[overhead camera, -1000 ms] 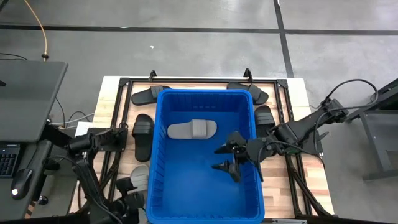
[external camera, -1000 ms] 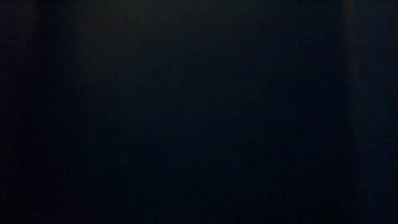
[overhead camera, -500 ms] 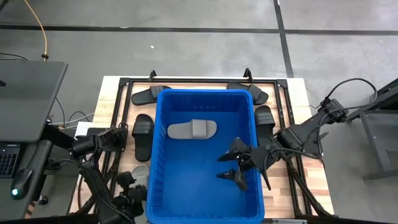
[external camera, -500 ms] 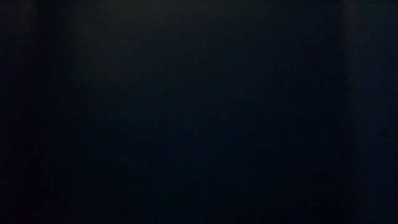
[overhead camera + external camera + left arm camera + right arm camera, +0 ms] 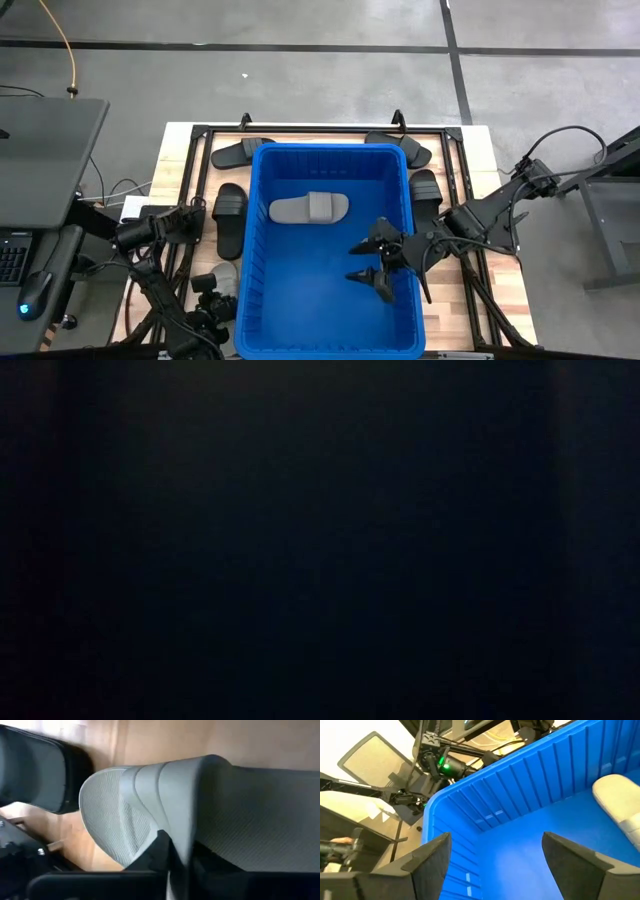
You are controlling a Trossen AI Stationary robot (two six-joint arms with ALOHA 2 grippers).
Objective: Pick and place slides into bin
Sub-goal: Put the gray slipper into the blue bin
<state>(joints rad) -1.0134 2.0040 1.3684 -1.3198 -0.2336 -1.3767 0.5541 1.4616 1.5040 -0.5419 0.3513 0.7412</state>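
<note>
The blue bin [image 5: 262, 240] stands mid-table with a light grey slide [image 5: 308, 208] lying flat on its floor. A second light grey slide [image 5: 226, 272] lies on the table by the bin's near left corner, and my left gripper [image 5: 212, 292] is down on it, shut on its strap. My right gripper [image 5: 358, 260] hangs open above the bin's floor, nothing between its fingers [image 5: 432, 860]. Black slides [image 5: 228, 218] lie on the table around the bin. The low view is dark. My left gripper pinches the edge of the light grey slide's strap [image 5: 172, 827] between its two fingers [image 5: 159, 851], close to one side of the slide. The fingers come steeply from above. The slide's sole still lies on the table.
Black slides lie at the far left [image 5: 240, 152], far right [image 5: 400, 148] and right [image 5: 425, 188] of the bin. A black metal frame [image 5: 330, 128] edges the wooden table. The bin's ribbed wall [image 5: 520, 795] rises in front of my right gripper.
My left gripper has come down onto the light grey slide by the bin's near left corner, tipping more steeply, and has shut on its strap. The slide has stayed on the table.
</note>
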